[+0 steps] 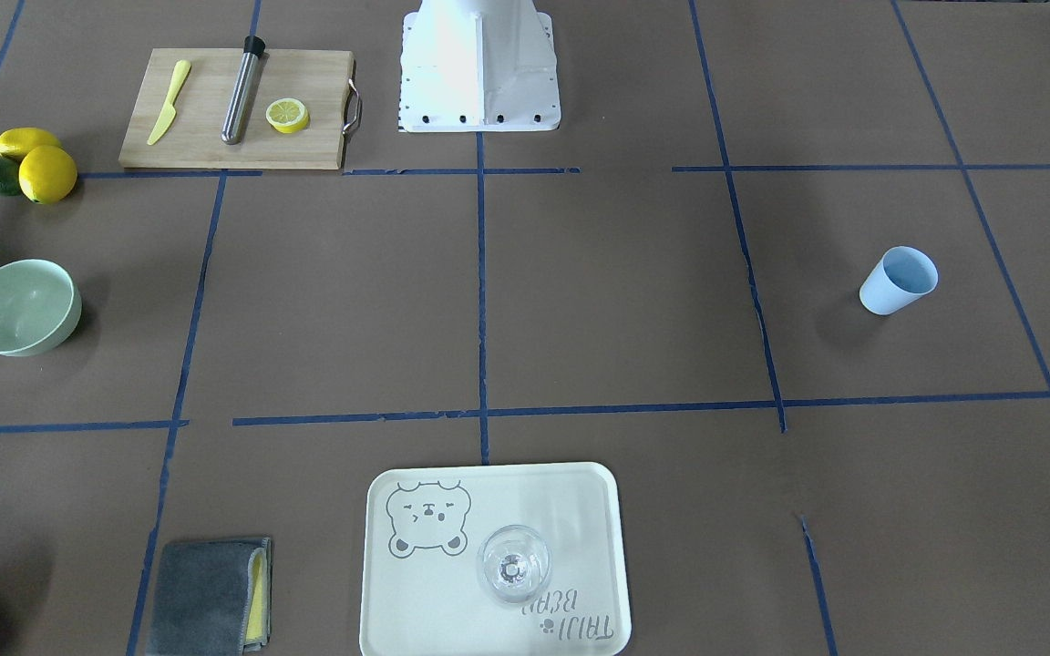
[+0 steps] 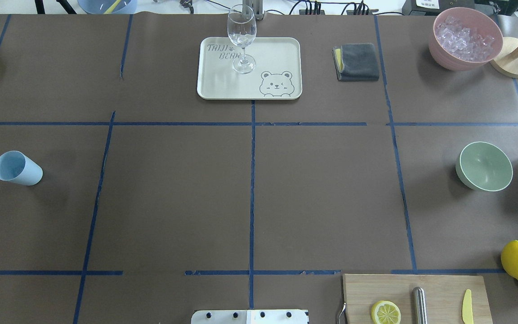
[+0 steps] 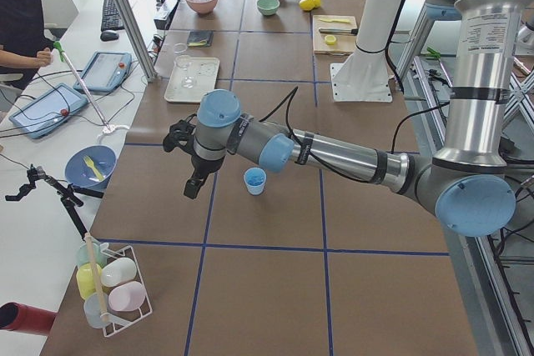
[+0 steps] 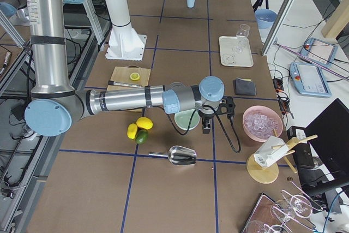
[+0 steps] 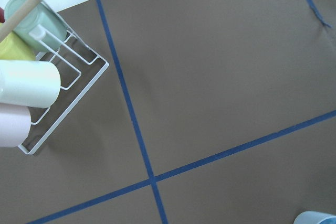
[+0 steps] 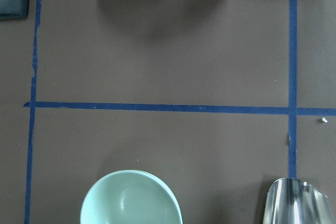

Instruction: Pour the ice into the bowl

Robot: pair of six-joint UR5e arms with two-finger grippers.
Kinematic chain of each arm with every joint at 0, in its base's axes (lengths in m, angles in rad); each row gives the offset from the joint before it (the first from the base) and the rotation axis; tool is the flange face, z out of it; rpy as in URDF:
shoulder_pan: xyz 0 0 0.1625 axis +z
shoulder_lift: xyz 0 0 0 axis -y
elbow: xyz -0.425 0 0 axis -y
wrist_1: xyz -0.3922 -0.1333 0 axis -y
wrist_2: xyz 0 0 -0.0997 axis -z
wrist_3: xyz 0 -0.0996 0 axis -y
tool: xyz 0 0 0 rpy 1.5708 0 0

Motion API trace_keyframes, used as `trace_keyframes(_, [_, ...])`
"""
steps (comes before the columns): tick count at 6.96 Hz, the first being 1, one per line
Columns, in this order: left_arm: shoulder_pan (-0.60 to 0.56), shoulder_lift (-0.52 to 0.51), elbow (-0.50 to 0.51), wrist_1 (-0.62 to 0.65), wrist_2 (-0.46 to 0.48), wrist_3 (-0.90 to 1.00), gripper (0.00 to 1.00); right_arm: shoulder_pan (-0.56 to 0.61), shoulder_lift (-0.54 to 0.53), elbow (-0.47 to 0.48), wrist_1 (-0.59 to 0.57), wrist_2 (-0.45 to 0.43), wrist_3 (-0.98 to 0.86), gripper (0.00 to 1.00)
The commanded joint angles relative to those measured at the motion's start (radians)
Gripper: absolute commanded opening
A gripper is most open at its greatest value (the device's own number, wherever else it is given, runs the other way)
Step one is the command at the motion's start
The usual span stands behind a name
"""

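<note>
"TAIJI BEAR", printed on cream tray [image 2: 277,54]

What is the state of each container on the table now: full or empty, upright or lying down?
mint-green bowl: upright, empty.
pink bowl: upright, filled with ice.
blue cup: upright, looks empty.
wine glass: upright on the tray, empty.
metal scoop: lying flat, looks empty.
</note>
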Motion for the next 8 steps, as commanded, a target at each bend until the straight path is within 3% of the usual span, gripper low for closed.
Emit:
trace_keyframes(1, [0.02,0.116,-0.048,-0.27,0.041,-0.204,1.0,-0.159,-0.092,-0.004,0.313,-0.11,0.293,1.0])
trace_keyframes(2, [0.031,0.173,-0.051,-0.419,0.087,-0.258,1.0,-0.211,-0.108,-0.025,0.399,-0.155,0.382,1.0])
trace_keyframes(4, [0.108,0.212,-0.082,-0.526,0.142,-0.435,1.0,-0.261,-0.113,-0.114,0.536,-0.197,0.395,1.0])
trace_keyframes(7, [0.269,0.319,-0.087,-0.731,0.306,-0.611,1.0,-0.314,-0.134,-0.149,0.598,-0.203,0.424,1.0])
trace_keyframes(8, [0.278,0.331,-0.088,-0.74,0.318,-0.611,1.0,-0.324,-0.137,-0.149,0.604,-0.205,0.424,0.91])
